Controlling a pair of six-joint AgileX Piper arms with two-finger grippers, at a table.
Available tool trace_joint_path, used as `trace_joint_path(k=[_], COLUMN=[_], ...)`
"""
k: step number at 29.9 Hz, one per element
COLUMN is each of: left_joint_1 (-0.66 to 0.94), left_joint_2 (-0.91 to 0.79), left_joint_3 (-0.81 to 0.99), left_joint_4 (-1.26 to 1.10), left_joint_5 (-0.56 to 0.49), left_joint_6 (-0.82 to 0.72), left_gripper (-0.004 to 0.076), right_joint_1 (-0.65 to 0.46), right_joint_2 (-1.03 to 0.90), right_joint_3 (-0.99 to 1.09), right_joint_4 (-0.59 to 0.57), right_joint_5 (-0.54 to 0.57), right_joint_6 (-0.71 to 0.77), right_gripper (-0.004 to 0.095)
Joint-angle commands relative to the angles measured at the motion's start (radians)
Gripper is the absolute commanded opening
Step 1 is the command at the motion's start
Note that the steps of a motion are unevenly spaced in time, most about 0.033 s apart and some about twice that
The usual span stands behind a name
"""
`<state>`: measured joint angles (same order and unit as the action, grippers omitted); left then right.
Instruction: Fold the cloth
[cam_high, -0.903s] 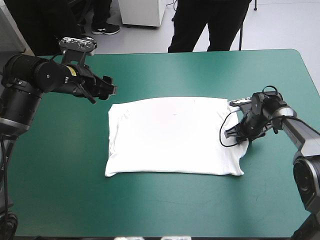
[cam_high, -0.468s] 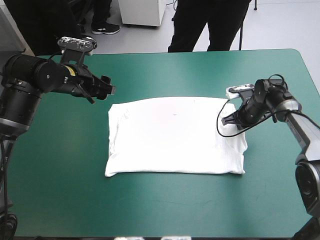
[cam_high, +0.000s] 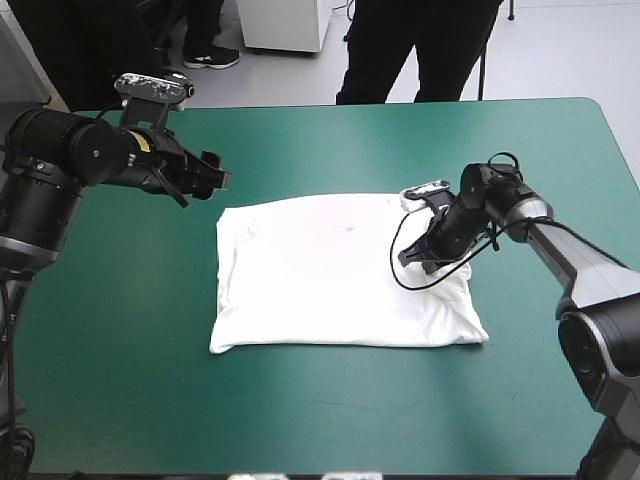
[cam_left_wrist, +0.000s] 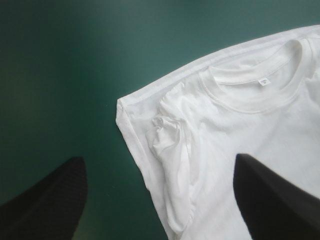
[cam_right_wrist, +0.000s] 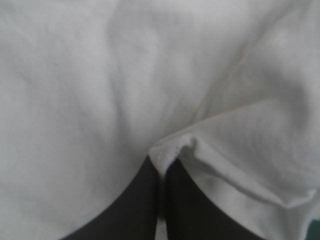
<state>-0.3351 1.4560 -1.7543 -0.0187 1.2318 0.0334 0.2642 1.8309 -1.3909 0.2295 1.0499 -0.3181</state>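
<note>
Across the middle of the frame, on the teal-green table (cam_high: 330, 420), the T-shirt (cam_high: 320, 280) lay flat. Centre-right, the right gripper (cam_high: 415, 258) pinched its edge; upper left, the left gripper (cam_high: 222, 180) hung open. I'd let that edge go where it is.

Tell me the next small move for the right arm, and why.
Probably open the gripper and let the T-shirt's pinched edge go where it is. The right gripper is shut on a raised fold over its right part; the rest lies flat, and the left gripper hangs open beside it.
</note>
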Motion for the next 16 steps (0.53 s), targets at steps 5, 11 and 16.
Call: trace_joint_path(k=[5,11,16], left_joint_1=[-0.005,-0.005,-0.005], left_joint_2=[-0.040,-0.047,-0.083], left_joint_3=[-0.029,-0.029,-0.028], left_joint_4=[0.003,0.027,0.080], left_joint_5=[0.015,0.024,0.032], left_joint_6=[-0.009,-0.009,-0.009], left_gripper=[0.0582,0.0582,0.0582], right_joint_1=[0.008,0.008,0.008], right_joint_2=[-0.011,-0.020,-0.091], right_joint_3=[-0.031,-0.112,-0.196], right_joint_4=[0.038,0.019,-0.050], right_joint_5=[0.010,0.135,0.188], right_joint_6=[-0.037,-0.035,0.001], right_gripper=[0.0374,0.0496,0.0496])
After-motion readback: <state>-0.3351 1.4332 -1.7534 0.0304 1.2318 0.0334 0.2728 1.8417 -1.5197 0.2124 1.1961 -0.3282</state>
